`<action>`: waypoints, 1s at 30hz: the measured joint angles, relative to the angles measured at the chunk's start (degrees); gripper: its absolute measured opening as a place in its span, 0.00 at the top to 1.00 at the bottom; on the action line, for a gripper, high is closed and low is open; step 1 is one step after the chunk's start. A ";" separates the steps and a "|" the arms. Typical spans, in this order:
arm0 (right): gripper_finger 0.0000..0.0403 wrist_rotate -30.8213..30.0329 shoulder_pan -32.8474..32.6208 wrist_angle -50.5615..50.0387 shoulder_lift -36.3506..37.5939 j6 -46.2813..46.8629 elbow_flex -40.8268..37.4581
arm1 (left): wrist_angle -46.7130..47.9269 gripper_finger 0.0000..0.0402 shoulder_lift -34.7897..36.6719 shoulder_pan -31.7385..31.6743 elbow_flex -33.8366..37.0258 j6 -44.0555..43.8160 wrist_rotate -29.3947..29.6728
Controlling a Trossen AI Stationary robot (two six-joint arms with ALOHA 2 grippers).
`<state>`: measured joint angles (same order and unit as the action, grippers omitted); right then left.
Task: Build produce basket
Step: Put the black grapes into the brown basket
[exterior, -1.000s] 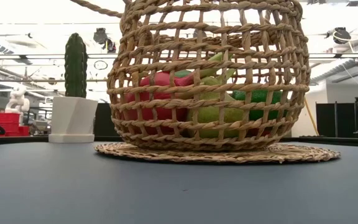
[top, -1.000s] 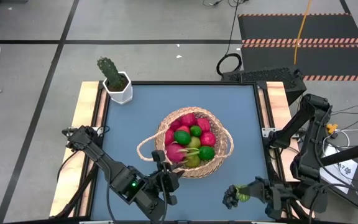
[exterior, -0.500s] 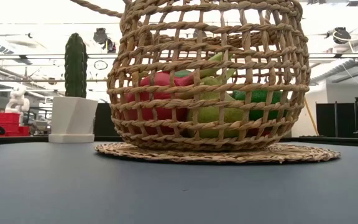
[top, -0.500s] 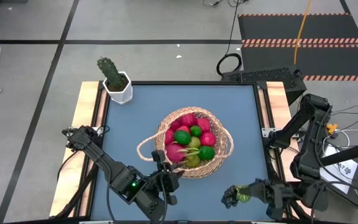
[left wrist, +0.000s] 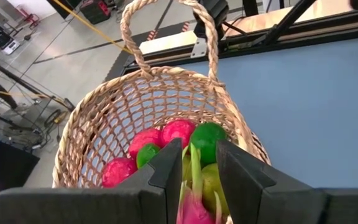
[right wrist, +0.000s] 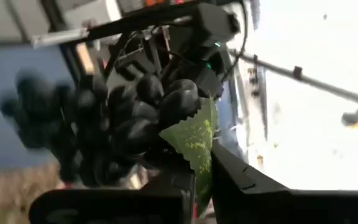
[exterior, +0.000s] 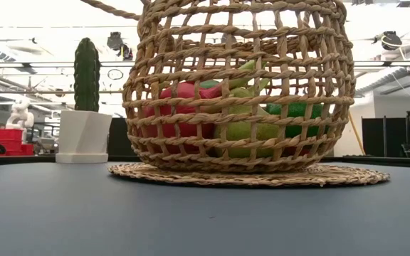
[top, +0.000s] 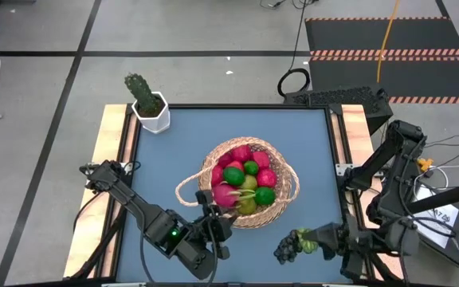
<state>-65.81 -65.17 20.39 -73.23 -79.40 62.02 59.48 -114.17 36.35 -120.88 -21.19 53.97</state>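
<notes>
The tan wicker basket (top: 290, 194) stands mid-table, also in the low view (exterior: 237, 92), holding red apples, green limes and pears. My left gripper (top: 211, 214) is at the basket's near-left rim, part open over a pink dragon fruit (top: 227, 194) that lies on the pile. My right gripper (top: 315, 242) is near the table's near edge, right of the basket, shut on a dark grape bunch (top: 287, 249) with a green leaf. No gripper shows in the low view. My left gripper has nothing between its two fingers (left wrist: 166, 180); the dragon fruit's green scales show beyond the gap. The fingers come slanting down from the near-left. The fruit rests on the other fruit in the basket (left wrist: 86, 124). My right gripper pinches the grape bunch at its leaf end (right wrist: 197, 146) between its two fingers (right wrist: 238, 177), coming about level from the table's right side. The grapes (right wrist: 123, 118) stick out past the fingertips toward the basket, clear of the table.
A white pot with a green cactus (top: 150, 104) stands at the table's far left corner, also in the low view (exterior: 84, 107). Bare blue table (top: 166, 159) lies left of the basket and along the near edge.
My right gripper has raised the grape bunch a little and turned it. The basket and the fruit in it have stayed where they were.
</notes>
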 joint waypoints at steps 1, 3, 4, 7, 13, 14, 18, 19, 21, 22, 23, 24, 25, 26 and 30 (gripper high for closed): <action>0.95 -0.02 0.33 0.98 0.00 2.53 0.00 | 0.02 0.75 0.00 -0.06 0.00 -0.28 -0.02; 0.95 -0.09 0.95 3.72 0.02 7.33 0.00 | 0.02 0.75 0.00 -0.36 0.00 -0.75 -0.08; 0.95 -0.17 1.24 4.98 0.10 9.33 0.00 | 0.02 0.75 0.00 -0.46 0.00 -1.13 -0.08; 0.95 -0.19 1.63 6.83 0.54 15.01 0.00 | 0.02 0.75 0.00 -0.67 0.00 -1.94 -0.10; 0.95 -1.71 2.66 11.67 1.26 26.92 0.00 | 0.02 0.75 0.00 -0.71 0.00 -2.10 -0.10; 0.95 -1.91 2.90 12.13 1.44 28.69 0.00 | 0.02 0.75 0.00 -0.71 0.00 -2.28 -0.08; 0.95 -1.76 3.65 12.43 2.18 36.91 0.00 | 0.04 0.75 0.00 -0.71 0.00 -2.54 -0.09; 0.95 -1.74 3.89 12.43 2.38 38.87 0.00 | 0.04 0.75 0.00 -0.71 0.00 -2.57 -0.10; 0.95 -1.72 4.44 12.44 2.67 42.30 0.00 | 0.04 0.75 0.00 -0.71 0.00 -2.65 -0.08; 0.95 -1.70 4.71 12.45 2.69 43.83 0.00 | 0.04 0.75 0.00 -0.73 0.00 -2.80 -0.08; 0.95 -1.70 4.88 12.45 2.69 45.23 0.00 | 0.04 0.75 0.00 -0.76 0.00 -2.98 -0.08; 0.95 -1.58 5.04 12.41 2.67 46.48 0.00 | 0.04 0.75 0.00 -0.76 0.00 -3.17 -0.08; 0.95 -1.23 5.19 12.42 2.67 47.61 0.00 | 0.04 0.75 0.00 -0.76 0.00 -3.36 -0.08; 0.95 -0.23 5.27 12.40 2.67 48.62 0.00 | 0.04 0.75 0.00 -0.76 0.00 -3.39 -0.08; 0.95 5.04 5.26 12.38 2.64 52.31 0.00 | 0.04 0.75 0.00 -0.76 0.00 -3.41 -0.08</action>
<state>-60.76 -59.91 32.77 -70.59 -27.09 62.02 59.53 -114.17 35.59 -120.88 -24.60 53.89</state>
